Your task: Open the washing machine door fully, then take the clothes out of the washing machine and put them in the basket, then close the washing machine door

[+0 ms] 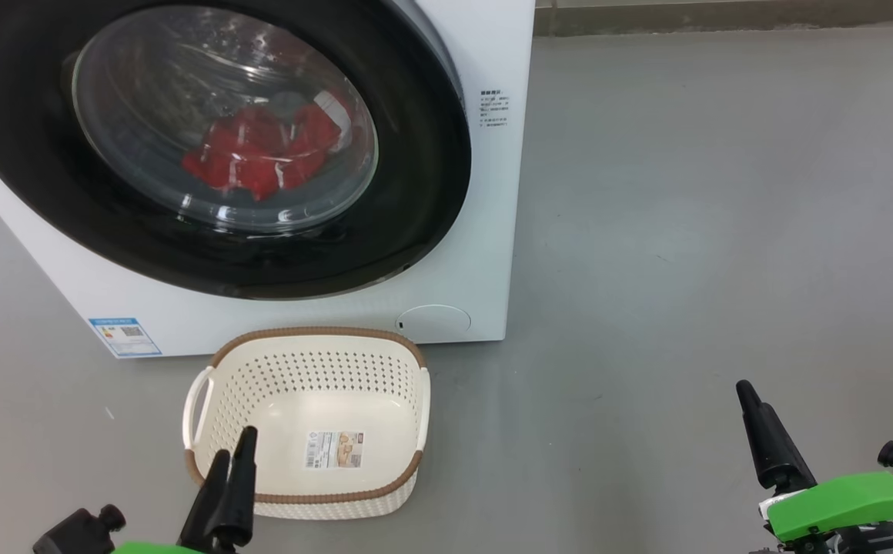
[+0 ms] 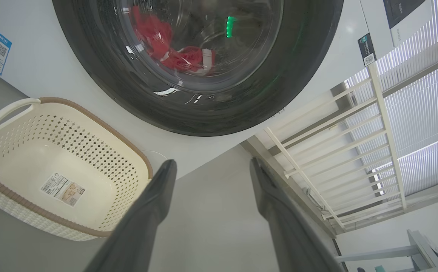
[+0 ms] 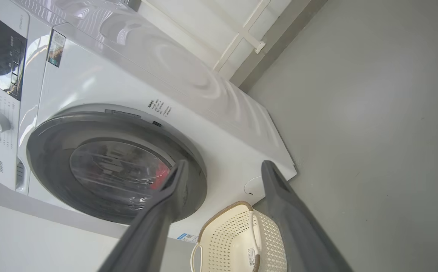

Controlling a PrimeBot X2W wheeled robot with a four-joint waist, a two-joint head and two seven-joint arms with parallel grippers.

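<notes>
Left gripper (image 2: 213, 163): fingers parted, empty, raised before the washing machine. Right gripper (image 3: 225, 166): likewise parted, empty. Washing machine door (image 1: 423, 154): shut (opening not yet done). Clothes (image 1: 262, 150): behind the glass. Basket sits under the door, likely for short transfers.

Grey floor (image 1: 724, 192) runs to a white slatted railing (image 2: 387, 136) before window blinds (image 2: 430, 109), perhaps a desk (image 2: 417, 241) nearby.

Glossy black rim, clear glass bowl: washing machine door (image 1: 416, 154). Smooth white gloss panels: washing machine (image 1: 485, 254). Soft red cloth: clothes (image 1: 262, 154). Matt cream perforated plastic, woven-look brown rim, paper label (image 1: 335, 448): basket (image 1: 316, 333).
</notes>
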